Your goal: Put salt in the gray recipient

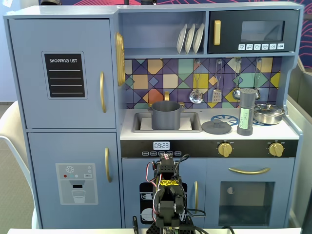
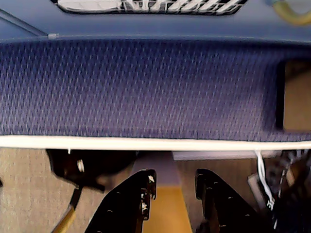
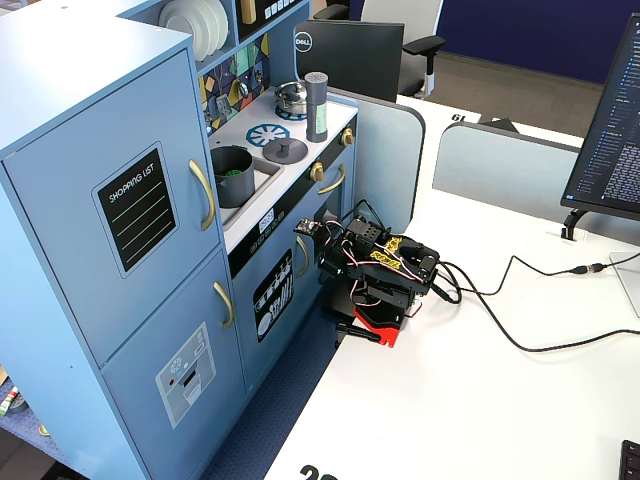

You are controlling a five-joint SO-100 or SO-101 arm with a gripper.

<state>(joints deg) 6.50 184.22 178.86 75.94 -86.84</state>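
Arm (image 3: 380, 275): black printed links, black servo blocks, yellow-and-black label on top, red base part, thin red, white and black cables. Hand (image 2: 175, 187): two black fingers.

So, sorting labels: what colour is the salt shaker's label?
Pale green, clearest in a fixed view: salt shaker.
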